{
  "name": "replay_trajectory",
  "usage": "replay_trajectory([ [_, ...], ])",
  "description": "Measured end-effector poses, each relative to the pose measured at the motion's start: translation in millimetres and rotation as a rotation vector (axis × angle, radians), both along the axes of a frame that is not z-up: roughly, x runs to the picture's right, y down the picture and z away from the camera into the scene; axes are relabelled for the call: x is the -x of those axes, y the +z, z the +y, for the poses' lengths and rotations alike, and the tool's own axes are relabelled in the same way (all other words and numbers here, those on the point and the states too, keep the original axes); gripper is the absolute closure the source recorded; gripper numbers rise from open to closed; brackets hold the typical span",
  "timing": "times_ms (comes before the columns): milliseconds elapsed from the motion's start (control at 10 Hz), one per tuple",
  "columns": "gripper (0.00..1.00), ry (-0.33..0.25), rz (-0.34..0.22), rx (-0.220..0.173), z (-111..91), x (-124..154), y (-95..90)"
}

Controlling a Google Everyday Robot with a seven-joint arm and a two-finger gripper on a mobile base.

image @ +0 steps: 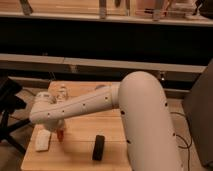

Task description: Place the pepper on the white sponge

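The white sponge lies on the wooden table near its left front. The small red-orange pepper hangs just right of the sponge, right below my gripper, close to the table top. My gripper is at the end of the white arm, which reaches from the right across the table to the left. The arm's wrist hides most of the gripper.
A flat black rectangular object lies on the table, right of the pepper. A black stand is off the table's left edge. A dark counter with shelves runs along the back.
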State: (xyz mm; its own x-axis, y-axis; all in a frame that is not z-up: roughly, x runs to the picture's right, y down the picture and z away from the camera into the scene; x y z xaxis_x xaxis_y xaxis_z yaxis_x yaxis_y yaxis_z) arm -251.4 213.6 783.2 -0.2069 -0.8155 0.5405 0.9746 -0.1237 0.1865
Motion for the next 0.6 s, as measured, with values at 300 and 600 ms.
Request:
replay_trajectory([
  [300,1.0,-0.021,-0.145,0.051,6.6,45.1,4.4],
  [600,0.86,-0.059,-0.233,0.085,14.7,72.5,4.4],
])
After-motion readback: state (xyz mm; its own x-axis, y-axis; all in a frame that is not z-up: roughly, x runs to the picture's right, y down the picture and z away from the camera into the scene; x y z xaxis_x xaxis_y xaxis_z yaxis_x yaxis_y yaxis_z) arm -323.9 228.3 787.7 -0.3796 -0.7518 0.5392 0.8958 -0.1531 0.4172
